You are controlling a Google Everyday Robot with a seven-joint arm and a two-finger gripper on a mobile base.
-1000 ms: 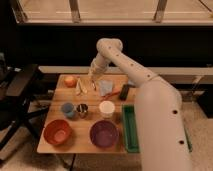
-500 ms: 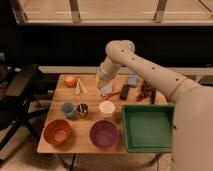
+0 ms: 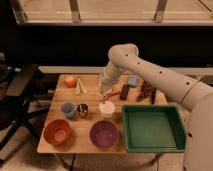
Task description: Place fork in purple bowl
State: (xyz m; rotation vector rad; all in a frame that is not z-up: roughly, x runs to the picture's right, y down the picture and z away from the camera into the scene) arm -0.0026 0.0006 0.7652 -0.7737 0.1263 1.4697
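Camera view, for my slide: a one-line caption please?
Shut gripper hangs above the table behind the white cup, purple bowl in front.

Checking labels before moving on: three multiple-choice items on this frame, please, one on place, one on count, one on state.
1. The purple bowl stands: A) between orange bowl and green tray; B) inside the tray; C) on the floor.
2. Bowls on the table: A) one; B) two; C) four.
3. The gripper, above the table behind the white cup, is: A) wide open; B) shut; C) out of view.
Key: 1 A, flanked by both; 2 B, only purple and orange; 3 B, jaws closed.
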